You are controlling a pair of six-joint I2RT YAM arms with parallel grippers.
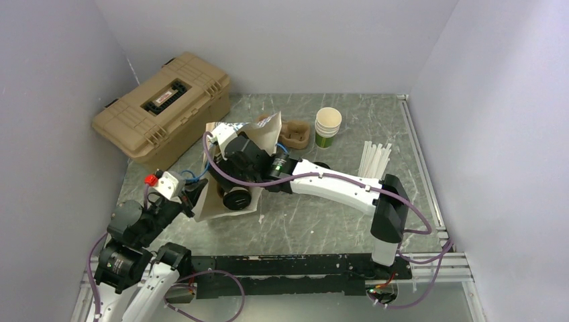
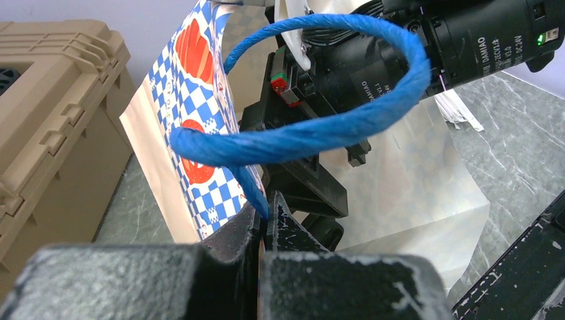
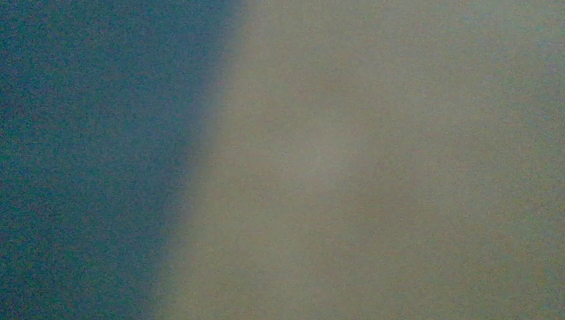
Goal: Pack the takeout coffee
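One blue handle (image 2: 300,137), pinched by left pincer (image 2: 265,213)

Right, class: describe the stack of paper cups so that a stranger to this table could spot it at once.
Find the tan hard case at the back left, then look right along the back past the paper bag. The stack of paper cups stands upright beside a brown cardboard carrier: cream, green at the bottom, lidless.

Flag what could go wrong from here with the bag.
The blue rope handle curves close by the right arm's wrist, which reaches into the paper bag; withdrawing might snag it and drag the bag. The left gripper pinches only the bag's rope handle, so it may slip or tear. The coffee is hidden; its uprightness cannot be checked.
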